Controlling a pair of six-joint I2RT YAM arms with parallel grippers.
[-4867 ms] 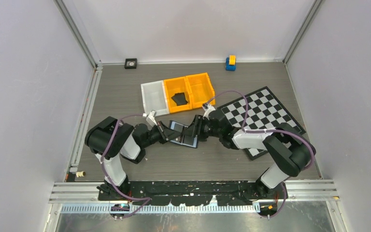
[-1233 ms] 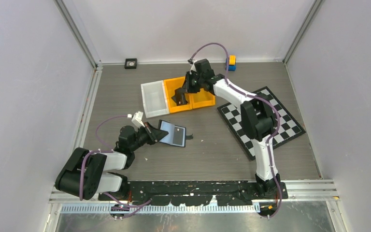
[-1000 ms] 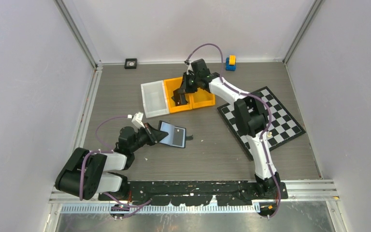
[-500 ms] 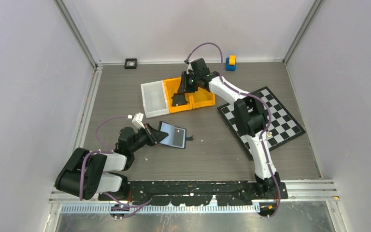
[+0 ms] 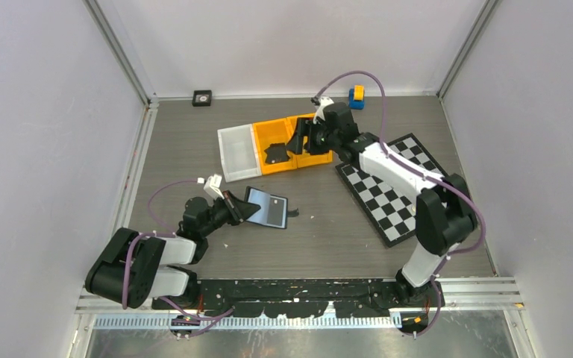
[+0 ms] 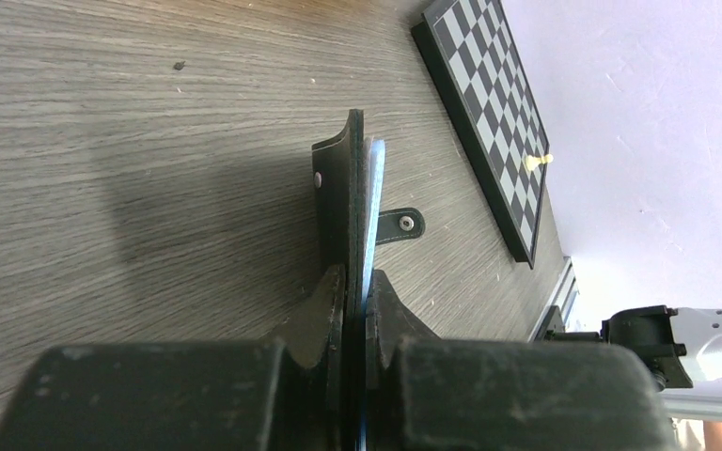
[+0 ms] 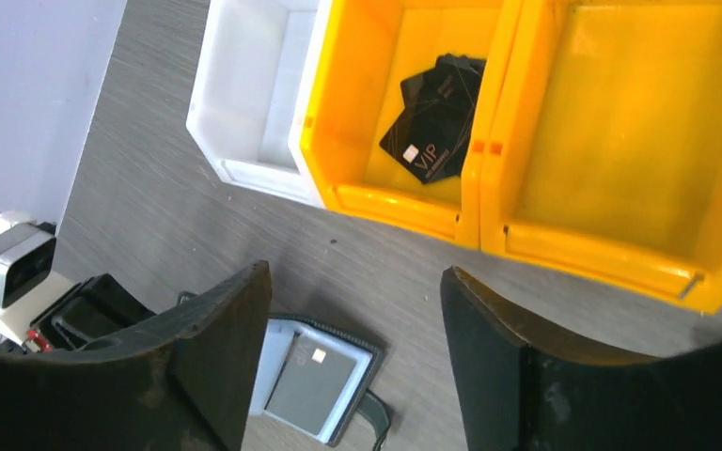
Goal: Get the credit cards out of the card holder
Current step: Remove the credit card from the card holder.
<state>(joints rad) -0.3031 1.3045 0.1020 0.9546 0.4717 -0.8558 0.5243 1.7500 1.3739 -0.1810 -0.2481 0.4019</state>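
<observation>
Swung right gripper [image 7: 354,277] back from over yellow bin [image 7: 390,202], fingers spread wide, gripping nothing; left credit cards [image 7: 432,117] lying inside that bin, beyond the fingertips. Kept left gripper [image 6: 355,282] pinched tight on card holder [image 6: 343,197], jutting out ahead of its fingers.

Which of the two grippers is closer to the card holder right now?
Left. The left gripper is shut on the card holder at one edge. The right gripper hangs open and empty above the yellow bins, well away from it.
</observation>
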